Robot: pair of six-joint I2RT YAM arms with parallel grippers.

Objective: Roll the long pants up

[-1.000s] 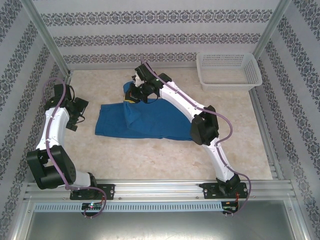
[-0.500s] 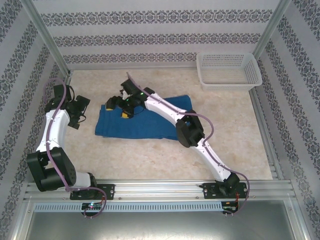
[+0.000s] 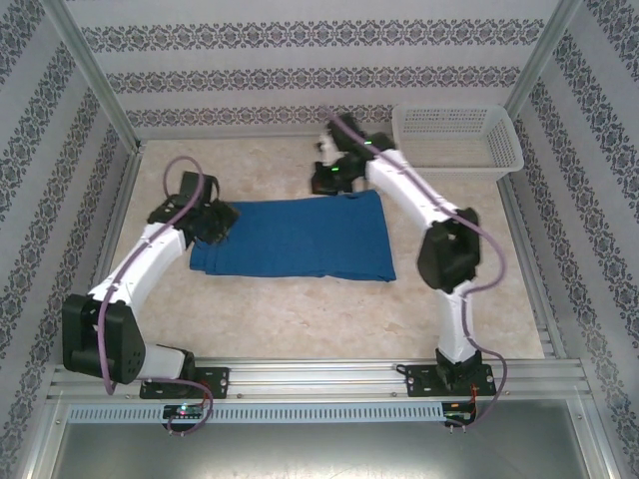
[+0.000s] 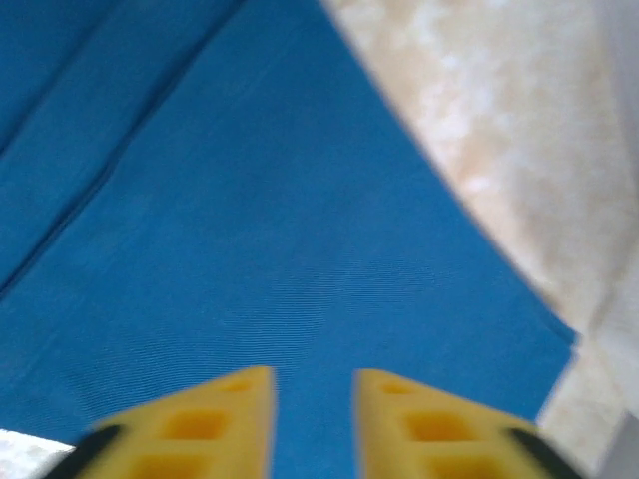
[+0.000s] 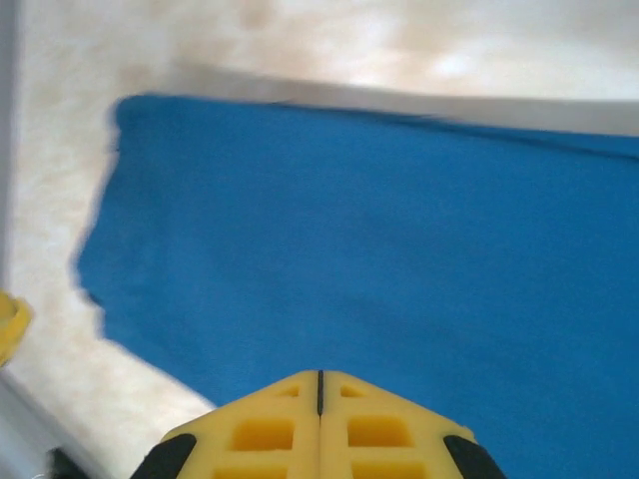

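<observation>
The left tool (image 4: 313, 377) hangs with its yellow fingers a narrow gap apart, gripping nothing, well above the pants (image 3: 300, 238), which lie flat on the counter (image 3: 300, 319) beneath and ahead of it, while the right tool (image 5: 319, 377), clenched empty, sits over their far edge.

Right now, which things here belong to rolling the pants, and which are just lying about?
Job: pants; left pincer; right pincer.
Lying about: basket.
</observation>
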